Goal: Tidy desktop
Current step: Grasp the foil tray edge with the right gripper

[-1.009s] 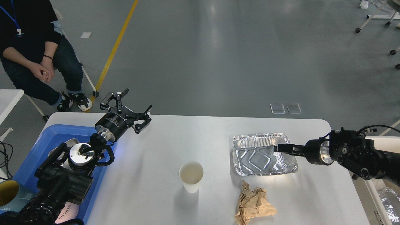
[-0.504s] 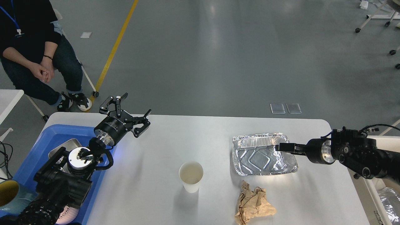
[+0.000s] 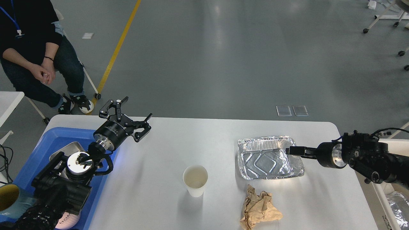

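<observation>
Since a second ago: left hand [image 3: 127, 111] drawn back toward the surface's far-left corner, right hand [image 3: 295, 150] retreated rightward along the foil tray's right rim; cup, paper and tray unmoved.

Surface [image 3: 166, 204]: white, rounded corners, filling the lower half of the head view. Near its middle, toward the front, a white paper cup [image 3: 195, 180], upright. Right of the cup, a shallow foil tray [image 3: 268, 157]. Just in front of the tray, near the front edge, a crumpled brown paper wad [image 3: 259, 209], apart from the tray.

Left hand raised over the far-left corner, fingers spread wide, holding nothing. Right hand slanting steeply down at the tray's right rim, seen edge-on and dark; cannot tell whether open or closed, or whether touching the foil.

At the surface's left end, a blue tray [image 3: 54, 137] under the left arm. At the right edge, a cream bin [image 3: 381, 191]. Beyond, at far left, a seated person [image 3: 32, 48].
</observation>
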Robot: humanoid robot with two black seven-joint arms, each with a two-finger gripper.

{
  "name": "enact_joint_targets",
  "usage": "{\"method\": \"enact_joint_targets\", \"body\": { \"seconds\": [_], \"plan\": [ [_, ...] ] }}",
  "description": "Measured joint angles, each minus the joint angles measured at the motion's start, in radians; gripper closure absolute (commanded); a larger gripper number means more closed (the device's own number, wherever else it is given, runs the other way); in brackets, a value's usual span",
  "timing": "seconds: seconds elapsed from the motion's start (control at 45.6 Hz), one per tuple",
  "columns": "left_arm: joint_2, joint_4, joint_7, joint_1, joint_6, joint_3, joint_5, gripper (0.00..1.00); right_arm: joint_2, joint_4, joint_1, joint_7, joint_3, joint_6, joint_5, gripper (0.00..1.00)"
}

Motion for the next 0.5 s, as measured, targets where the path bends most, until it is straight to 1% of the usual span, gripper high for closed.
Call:
{"method": "enact_joint_targets", "body": {
  "seconds": [0.504],
  "plan": [
    [0.004, -0.001, 0.0, 0.004, 0.0, 0.002, 0.0, 0.0, 0.027, 0.001, -0.015, 0.006, 0.001, -0.001, 0.002, 0.0]
  ]
}}
